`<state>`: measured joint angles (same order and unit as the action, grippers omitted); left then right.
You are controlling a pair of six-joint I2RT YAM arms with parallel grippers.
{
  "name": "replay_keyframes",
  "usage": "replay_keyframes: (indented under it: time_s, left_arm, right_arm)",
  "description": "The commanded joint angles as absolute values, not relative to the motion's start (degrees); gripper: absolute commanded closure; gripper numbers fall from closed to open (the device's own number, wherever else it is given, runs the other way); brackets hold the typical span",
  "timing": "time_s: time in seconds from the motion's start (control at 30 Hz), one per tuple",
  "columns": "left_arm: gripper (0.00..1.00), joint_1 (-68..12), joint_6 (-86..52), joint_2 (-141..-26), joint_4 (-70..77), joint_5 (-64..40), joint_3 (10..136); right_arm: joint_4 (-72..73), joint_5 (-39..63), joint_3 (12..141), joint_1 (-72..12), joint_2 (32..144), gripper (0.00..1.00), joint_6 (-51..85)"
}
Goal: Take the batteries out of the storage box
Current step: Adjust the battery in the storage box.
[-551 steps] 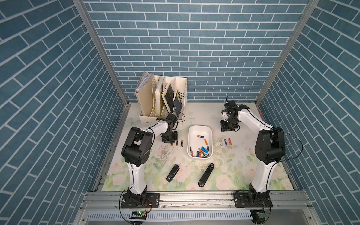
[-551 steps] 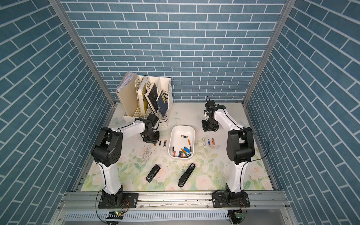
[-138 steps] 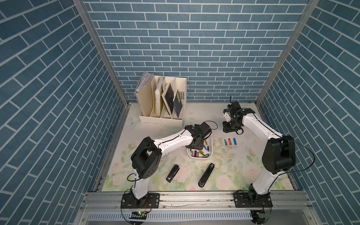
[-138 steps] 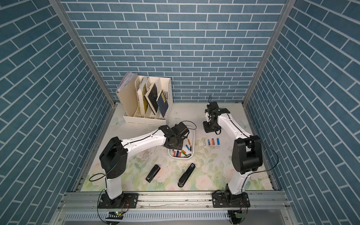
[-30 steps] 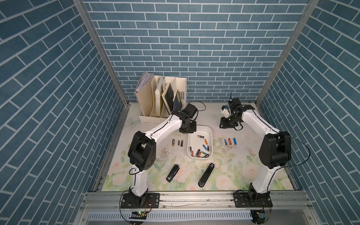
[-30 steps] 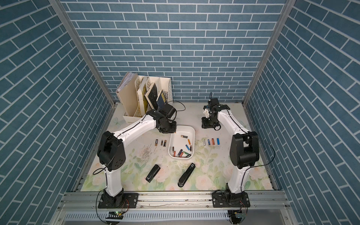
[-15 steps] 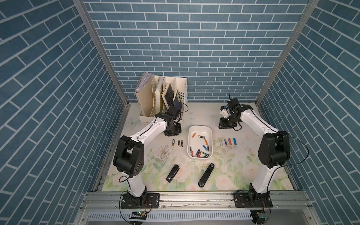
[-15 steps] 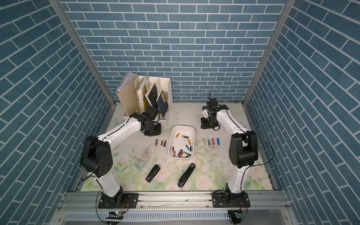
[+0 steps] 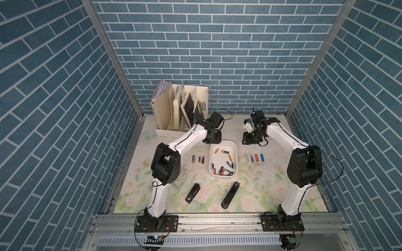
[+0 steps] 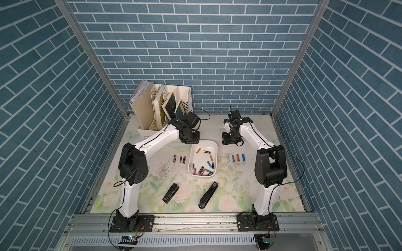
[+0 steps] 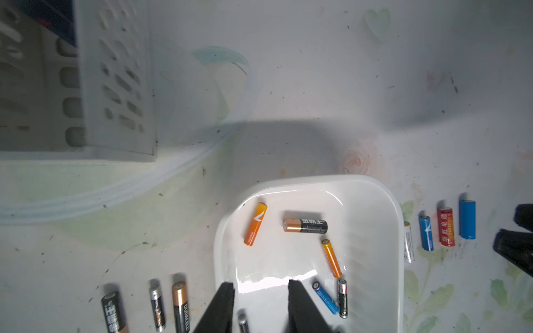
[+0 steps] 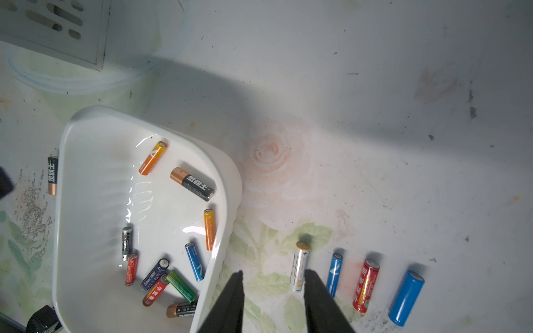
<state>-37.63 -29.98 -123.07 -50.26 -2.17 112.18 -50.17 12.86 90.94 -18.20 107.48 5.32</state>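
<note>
"DURACELL" runs along a copper-topped battery (image 11: 181,310) on the mat (image 11: 317,86), just off the left edge of the storage box (image 11: 331,180). Near the box's far edge, a black-and-copper battery (image 12: 192,184) reads "金霸王" and an orange battery (image 11: 255,224) bears a white "V". Off the box's right edge, a white battery (image 12: 300,266) shows "AA" and "+", and a red battery (image 11: 446,227) shows "电池".

The white plastic storage box (image 11: 372,230) is looking smooth and shiny. The small round batteries (image 11: 305,225) at its 12 o'clock end are showing glossy wrappers.
</note>
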Motion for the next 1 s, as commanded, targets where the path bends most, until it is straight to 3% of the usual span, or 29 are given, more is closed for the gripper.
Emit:
replay_keyframes:
  time_s: [0.0,0.23,0.6,0.97]
  left_arm:
    - [0.6,-40.06,-29.29,-127.99,-56.14,0.19,118.06]
    - [0.55,-43.49,-30.04,-135.84,-59.96,-0.52,125.21]
    - [0.51,-47.83,-34.77,-129.6,-53.0,-2.61,109.79]
    - [0.51,-49.48,-36.8,-129.04,-51.16,-2.32,107.54]
  right_arm:
    - [-50.2,12.84,89.65,-17.7,108.1,0.62,5.67]
    - [-50.08,12.45,87.87,-16.14,107.06,0.62,4.93]
    - [-50.23,12.57,88.05,-13.72,107.31,0.62,3.89]
    - [-49.98,12.96,86.78,-13.62,106.28,0.62,3.82]
